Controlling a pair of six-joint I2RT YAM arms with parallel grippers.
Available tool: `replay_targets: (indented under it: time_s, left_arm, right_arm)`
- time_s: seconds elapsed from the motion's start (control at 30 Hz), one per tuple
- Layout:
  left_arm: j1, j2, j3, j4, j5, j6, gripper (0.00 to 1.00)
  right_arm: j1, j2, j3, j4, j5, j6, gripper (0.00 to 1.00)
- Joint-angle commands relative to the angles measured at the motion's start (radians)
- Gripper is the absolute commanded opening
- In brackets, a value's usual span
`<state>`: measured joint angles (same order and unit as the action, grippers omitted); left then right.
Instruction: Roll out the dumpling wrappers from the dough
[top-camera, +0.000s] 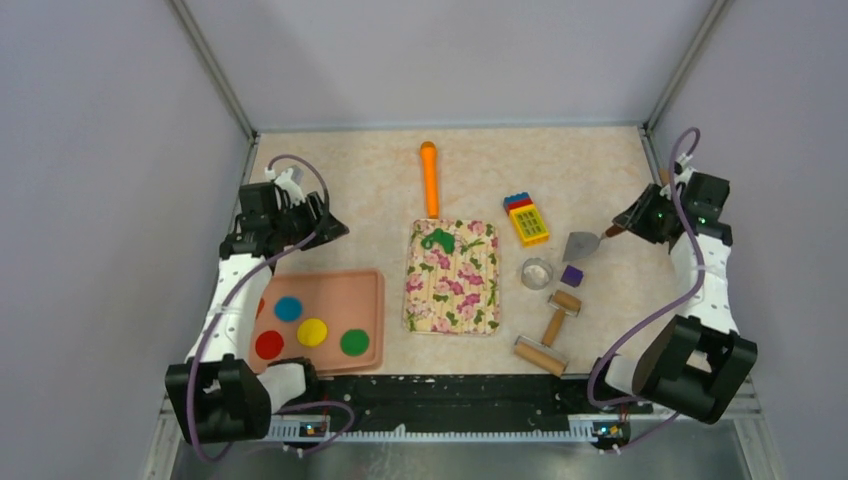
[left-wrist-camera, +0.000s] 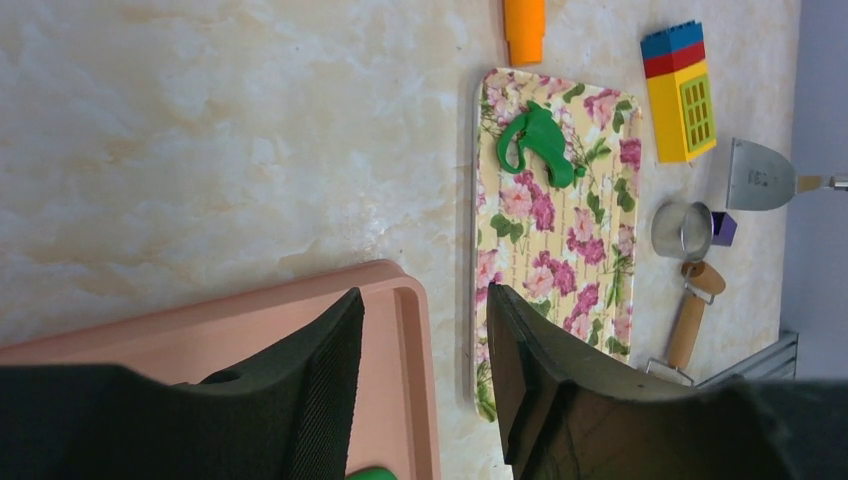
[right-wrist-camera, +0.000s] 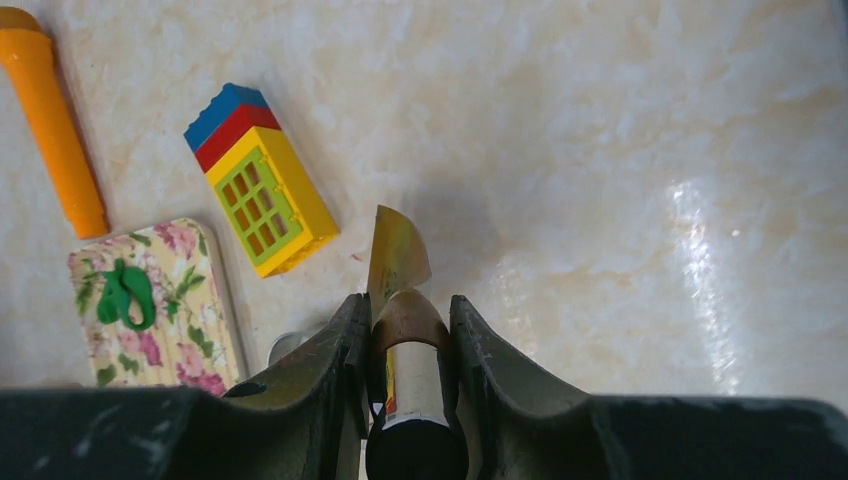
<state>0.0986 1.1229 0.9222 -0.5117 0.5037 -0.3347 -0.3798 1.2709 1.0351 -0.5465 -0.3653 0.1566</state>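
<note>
Right claw (right-wrist-camera: 405, 310) clamped on scraper (right-wrist-camera: 397, 250) handle, blade pointing ahead. Dough (top-camera: 437, 240) well to its left, at far corner of floral mat (top-camera: 455, 300), long axis across mat. Left claw (left-wrist-camera: 425, 310) part-open, empty, nearer dough.

Frame centre: mat (top-camera: 452, 290), dough (top-camera: 437, 240) on its upper-left corner. Lower left: tray (top-camera: 340, 295) holding dumpling wrappers (top-camera: 312, 331). Right of mat: spatula (top-camera: 580, 245) above, rolling pin (top-camera: 553, 326) below.
</note>
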Motion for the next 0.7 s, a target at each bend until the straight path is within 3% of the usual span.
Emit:
replay_targets:
  time_s: [0.0,0.27,0.47,0.67]
  left_arm:
    - [-0.047,0.039,0.042,0.079,0.038,0.052,0.52]
    - [-0.069,0.070,0.048,0.123,0.068,0.042,0.53]
    - [-0.071,0.060,0.052,0.101,0.069,0.066,0.53]
    - [-0.071,0.043,0.051,0.095,0.065,0.082,0.53]
  right_arm:
    - [-0.045,-0.087,-0.092,0.101,-0.168,0.125,0.00]
    - [-0.065,-0.131,-0.301,0.409,-0.218,0.288,0.00]
    - [-0.066,-0.053,-0.324,0.468,-0.211,0.204,0.00]
    - [-0.066,0.011,-0.309,0.412,-0.196,0.057,0.22]
